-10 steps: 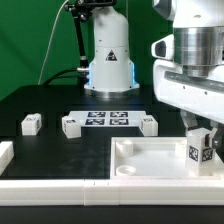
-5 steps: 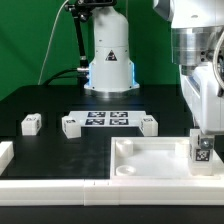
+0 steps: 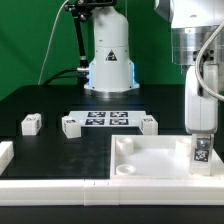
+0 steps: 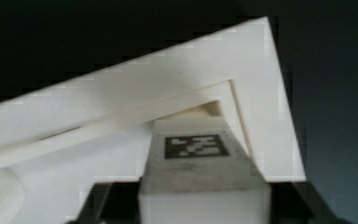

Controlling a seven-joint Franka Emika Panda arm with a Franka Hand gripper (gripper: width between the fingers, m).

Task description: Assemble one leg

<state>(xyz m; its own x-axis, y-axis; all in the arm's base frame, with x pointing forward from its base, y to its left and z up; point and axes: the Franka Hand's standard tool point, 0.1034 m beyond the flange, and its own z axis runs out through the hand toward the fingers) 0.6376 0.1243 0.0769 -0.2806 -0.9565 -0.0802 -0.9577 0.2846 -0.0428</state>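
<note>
I am watching the gripper [image 3: 201, 138] hanging over the tabletop [image 3: 150, 160] at the corner nearest the camera on the exterior view's right. Its fingers are closed on the leg [image 3: 202, 152], which I am seeing upright with its black-and-white tag facing the camera and its lower end down inside the tabletop's raised rim. The fingers are spread only as wide as the leg itself, pressing on its upper part.

In the wrist view I am looking down past the dark fingertips [image 4: 108, 205] at the leg [image 4: 197, 160], its tag showing, and it is sitting right at the inner angle of that tabletop [image 4: 87, 110] corner, with the rim walls running away on both sides. Whether its foot is resting on the floor of the tabletop I cannot tell.

Beyond the tabletop's far edge I am seeing three more small white pieces [image 3: 69, 125] lying on the black table [image 3: 50, 150], with the marker board [image 3: 108, 119] between two of them, all well apart from the gripper.
</note>
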